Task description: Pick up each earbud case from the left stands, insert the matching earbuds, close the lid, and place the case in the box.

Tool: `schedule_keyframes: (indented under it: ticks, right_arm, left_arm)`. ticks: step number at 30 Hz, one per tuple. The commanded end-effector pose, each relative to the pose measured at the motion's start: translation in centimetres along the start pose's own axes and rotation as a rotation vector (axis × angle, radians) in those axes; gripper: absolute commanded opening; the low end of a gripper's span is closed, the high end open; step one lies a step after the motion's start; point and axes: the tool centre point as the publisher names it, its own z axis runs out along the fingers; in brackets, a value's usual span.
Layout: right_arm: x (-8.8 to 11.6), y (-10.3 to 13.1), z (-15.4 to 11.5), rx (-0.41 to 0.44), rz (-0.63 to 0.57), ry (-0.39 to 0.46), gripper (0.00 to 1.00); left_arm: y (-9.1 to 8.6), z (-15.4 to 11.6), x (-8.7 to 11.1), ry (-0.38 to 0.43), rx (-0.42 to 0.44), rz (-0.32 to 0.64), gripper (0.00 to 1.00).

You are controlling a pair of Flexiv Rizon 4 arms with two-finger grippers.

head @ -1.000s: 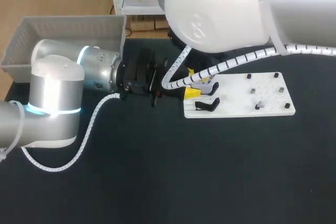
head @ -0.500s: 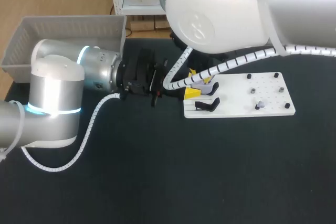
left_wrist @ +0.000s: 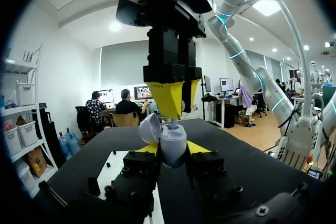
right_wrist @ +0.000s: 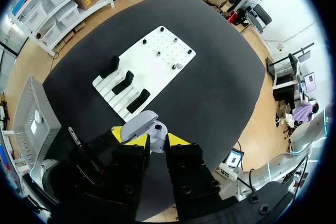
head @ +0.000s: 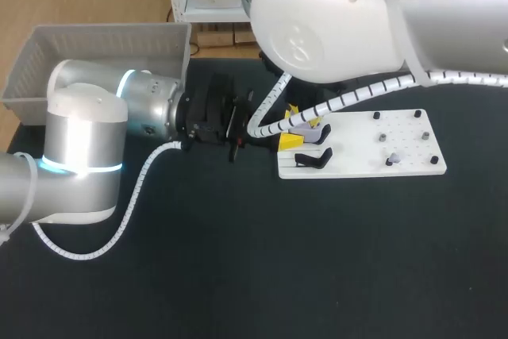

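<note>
The left hand [left_wrist: 172,148] is clenched on the earbud case [left_wrist: 173,141], with a yellow fingertip against each flank. This holds the case upright between the fingertips with its mouth facing up. The lid [left_wrist: 148,128] stands tipped back from the opening, leaving the inside free to be reached from above. In effect the left hand serves as a vice, apparently holding the case off the surface [head: 278,260] while the other hand does the fine work.

Directly over the left hand, the right hand [left_wrist: 178,109] points straight down. Its fingertips are drawn close together on a small pale earbud [left_wrist: 173,124]. The earbud's lower end is at or just inside the case's mouth, and whether it is seated cannot be told. In the right wrist view, the case lies just ahead of that hand's own fingertips, with the lid off to one side.

The white board [head: 397,160] and its black stands [head: 313,160] lie just beyond the two hands. The grey box [head: 95,49] sits behind the left hand, alongside its arm.

The step in hand looks like insertion, with shutting the lid and carrying the case to the box yet to come. A slight misalignment between the hands could jam or drop the earbud.
</note>
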Motion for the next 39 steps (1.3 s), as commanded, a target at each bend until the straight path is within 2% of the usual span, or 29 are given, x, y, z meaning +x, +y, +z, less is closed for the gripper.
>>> schedule_keyframes:
  ticks: [1, 23, 24, 25, 26, 27, 30, 34, 36, 39]
  right_arm:
    - [-0.2, 0.1, 0.2, -0.008, 0.004, -0.001, 0.0]
    - [-0.6, 0.3, 0.9, -0.009, 0.014, 0.003, 0.0]
    - [-0.6, 0.3, 0.9, -0.01, 0.014, 0.004, 0.15]
    - [-0.6, 0.3, 0.9, -0.01, 0.014, 0.004, 0.36]
    - [-0.6, 0.3, 0.9, -0.011, 0.015, 0.004, 0.69]
    - [-0.6, 0.2, 0.8, -0.012, 0.015, 0.004, 0.82]
    - [-0.3, -0.2, 0.2, -0.025, 0.011, 0.009, 1.0]
    - [0.4, -1.5, -1.0, -0.058, -0.013, 0.012, 1.0]
    - [0.6, -2.1, -1.5, -0.102, -0.052, -0.003, 1.0]
    - [1.0, -3.3, -2.3, -0.179, -0.152, -0.108, 1.0]
  left_arm:
    - [-0.1, 0.0, 0.0, -0.001, -0.006, 0.003, 0.0]
    - [-0.1, 0.0, 0.0, -0.001, -0.006, 0.003, 0.0]
    - [-0.1, 0.0, 0.0, -0.001, -0.006, 0.003, 0.0]
    - [-0.1, 0.0, 0.0, -0.001, -0.006, 0.003, 0.0]
    - [-0.1, 0.0, 0.0, -0.001, -0.006, 0.003, 0.0]
    - [-0.1, 0.0, 0.0, -0.001, -0.006, 0.003, 0.0]
    - [-0.1, 0.0, 0.0, -0.001, -0.006, 0.003, 0.0]
    - [-0.1, 0.0, 0.0, -0.001, -0.006, 0.003, 0.0]
    - [-0.1, 0.0, 0.0, -0.001, -0.006, 0.003, 0.0]
    - [-0.1, 0.0, 0.0, -0.001, -0.006, 0.003, 0.0]
